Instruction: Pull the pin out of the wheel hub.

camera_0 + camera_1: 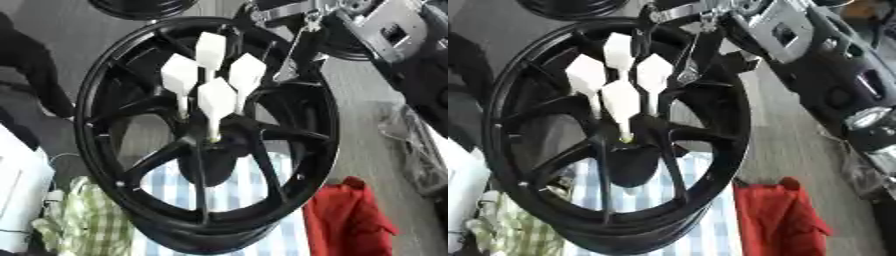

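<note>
Four white pins [214,95] stand up from the centre of the black hub [131,65], free on all sides, while the right hand [710,50] hangs by the far rim, fingers indistinct.

Two head-mounted eyes, side by side, both looking steeply down and close onto a black wheel hub [206,135] that fills most of each frame. Left eye view puts the hub at frame centre; right eye view shifts it toward frame left and takes in more of the robot's right arm [815,65] at upper right. Both share the white pins [210,85], blue checked cloth [236,190], red cloth [776,215] at lower right.
</note>
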Available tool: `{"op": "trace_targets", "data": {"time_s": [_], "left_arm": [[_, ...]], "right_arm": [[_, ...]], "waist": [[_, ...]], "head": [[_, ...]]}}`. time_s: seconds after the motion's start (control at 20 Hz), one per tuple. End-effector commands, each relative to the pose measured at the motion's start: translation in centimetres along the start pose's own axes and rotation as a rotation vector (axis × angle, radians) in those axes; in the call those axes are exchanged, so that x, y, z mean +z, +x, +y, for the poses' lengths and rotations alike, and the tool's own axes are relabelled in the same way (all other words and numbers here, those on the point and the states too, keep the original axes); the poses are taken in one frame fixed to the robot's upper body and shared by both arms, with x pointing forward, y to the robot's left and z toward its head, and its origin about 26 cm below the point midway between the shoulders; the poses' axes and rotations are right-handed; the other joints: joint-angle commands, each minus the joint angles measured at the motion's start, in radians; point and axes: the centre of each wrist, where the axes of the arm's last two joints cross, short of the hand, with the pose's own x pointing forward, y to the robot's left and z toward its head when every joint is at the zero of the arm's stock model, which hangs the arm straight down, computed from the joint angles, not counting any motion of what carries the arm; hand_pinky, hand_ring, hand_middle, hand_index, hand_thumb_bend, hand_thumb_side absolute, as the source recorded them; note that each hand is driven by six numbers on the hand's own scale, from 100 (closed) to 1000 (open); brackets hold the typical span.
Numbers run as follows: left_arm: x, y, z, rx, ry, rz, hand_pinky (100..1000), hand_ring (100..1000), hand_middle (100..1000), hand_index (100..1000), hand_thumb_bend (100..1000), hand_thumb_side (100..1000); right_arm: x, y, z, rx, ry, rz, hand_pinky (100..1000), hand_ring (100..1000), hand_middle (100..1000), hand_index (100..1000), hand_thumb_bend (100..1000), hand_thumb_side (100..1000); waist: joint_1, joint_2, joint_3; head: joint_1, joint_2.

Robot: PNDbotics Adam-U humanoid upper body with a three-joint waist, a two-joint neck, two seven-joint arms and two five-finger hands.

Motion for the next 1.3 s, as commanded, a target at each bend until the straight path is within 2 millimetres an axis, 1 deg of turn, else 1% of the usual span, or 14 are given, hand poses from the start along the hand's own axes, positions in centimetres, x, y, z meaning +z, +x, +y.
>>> {"op": "trace_targets", "data": {"time_s": [0.05, 0.4, 0.6, 0.7, 0.85, 1.3], "left_arm": [[-0.32, 0.87, 0.98, -0.041, 0.007, -0.022, 687, 769, 755, 772, 100, 856], [-0.31, 0.88, 0.97, -0.042, 0.005, -0.021, 687, 769, 754, 771, 100, 857], [-0.28, 0.87, 0.98, -0.044, 0.004, -0.021, 688, 768, 753, 771, 100, 859], [-0.26, 0.86, 1.02, -0.047, 0.005, -0.02, 688, 768, 753, 771, 100, 858], [-0.23, 0.83, 1.04, -0.05, 0.004, -0.019, 689, 768, 753, 771, 100, 859], [-0.24, 0.85, 1.03, -0.053, 0.004, -0.018, 690, 768, 752, 771, 100, 859]], "right_arm": [[1.06, -0.07, -0.74, 0.083, 0.069, -0.022, 892, 790, 641, 765, 396, 100], [1.0, -0.05, -0.57, 0.069, 0.067, -0.024, 890, 784, 627, 755, 357, 100], [0.99, -0.03, -0.6, 0.054, 0.061, -0.023, 887, 778, 616, 744, 305, 100], [1.01, 0.0, -0.63, 0.048, 0.059, -0.022, 887, 777, 614, 742, 297, 100], [1.08, 0.02, -0.75, 0.034, 0.052, -0.019, 884, 770, 599, 728, 249, 100], [0.97, -0.08, -0.54, 0.023, 0.057, -0.016, 876, 752, 564, 695, 252, 100]], "waist": [[0.006, -0.012, 0.002], [0.006, -0.01, 0.003], [0.006, -0.008, 0.004], [0.006, -0.007, 0.005], [0.006, -0.007, 0.005], [0.004, -0.004, 0.007]], "head": [[-0.005, -0.004], [-0.008, -0.006], [-0.008, -0.006], [-0.008, -0.004], [-0.008, -0.004], [-0.01, -0.005]]}}
